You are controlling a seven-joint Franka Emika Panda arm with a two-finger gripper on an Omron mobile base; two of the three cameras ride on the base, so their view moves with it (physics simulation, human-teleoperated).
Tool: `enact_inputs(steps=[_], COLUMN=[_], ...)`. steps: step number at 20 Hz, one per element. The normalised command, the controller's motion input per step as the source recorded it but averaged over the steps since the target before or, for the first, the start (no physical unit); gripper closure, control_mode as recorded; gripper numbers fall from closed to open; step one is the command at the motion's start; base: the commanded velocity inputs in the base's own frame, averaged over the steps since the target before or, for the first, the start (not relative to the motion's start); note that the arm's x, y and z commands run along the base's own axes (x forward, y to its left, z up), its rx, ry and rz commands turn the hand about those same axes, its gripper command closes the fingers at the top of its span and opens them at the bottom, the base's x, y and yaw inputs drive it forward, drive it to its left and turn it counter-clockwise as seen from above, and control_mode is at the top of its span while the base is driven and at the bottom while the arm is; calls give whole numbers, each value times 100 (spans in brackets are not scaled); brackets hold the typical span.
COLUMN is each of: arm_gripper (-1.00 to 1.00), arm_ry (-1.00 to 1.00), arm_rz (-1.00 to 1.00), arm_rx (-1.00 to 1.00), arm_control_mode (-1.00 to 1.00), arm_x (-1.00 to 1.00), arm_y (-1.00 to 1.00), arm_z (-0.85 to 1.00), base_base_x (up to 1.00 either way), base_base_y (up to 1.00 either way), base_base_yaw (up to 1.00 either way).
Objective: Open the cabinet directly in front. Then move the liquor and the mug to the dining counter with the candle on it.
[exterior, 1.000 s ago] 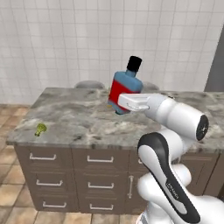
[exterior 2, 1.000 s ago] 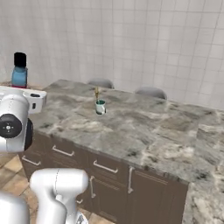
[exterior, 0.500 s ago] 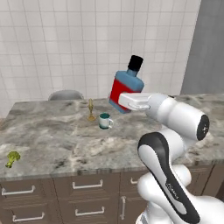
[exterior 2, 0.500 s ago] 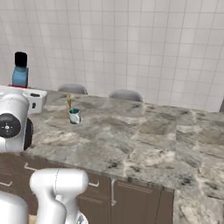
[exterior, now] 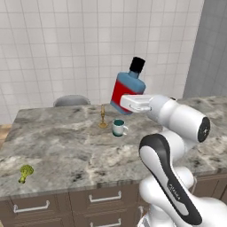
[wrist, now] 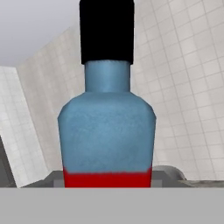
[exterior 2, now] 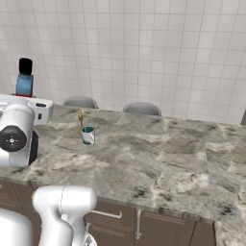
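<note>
The liquor (exterior: pixel 127 91) was held in the gripper (exterior: pixel 133 103), clamped at its label, above the dining counter (exterior: pixel 66 146). The mug (exterior: pixel 118 127) stood just beside the candle (exterior: pixel 103 116). A careless descent could have toppled either; a slack grip could have dropped the bottle.

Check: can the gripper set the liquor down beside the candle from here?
Probably yes. The gripper holds the liquor above the dining counter; bare stone surrounds the candle and mug.
</note>
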Motion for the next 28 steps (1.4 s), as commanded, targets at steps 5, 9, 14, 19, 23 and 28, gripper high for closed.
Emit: enact_inputs(steps=[5, 9, 14, 19, 23, 28], arm_gripper=[100, 100, 100, 100, 100, 100], arm_ry=[0, 0, 0, 2, 10, 22], arm_rz=[0, 0, 0, 0, -21, -44], arm_rx=[0, 0, 0, 0, -3, -14], arm_control_mode=[100, 100, -100, -100, -100, -100], arm_x=[0, 0, 20, 60, 40, 29], arm_y=[0, 0, -1, 0, 7, 45], arm_z=[0, 0, 0, -1, -9, -51], base_base_x=[3, 27, 9, 0, 0, 0], base_base_y=[0, 0, 0, 0, 0, 0], base_base_yaw=[0, 0, 0, 0, 0, 0])
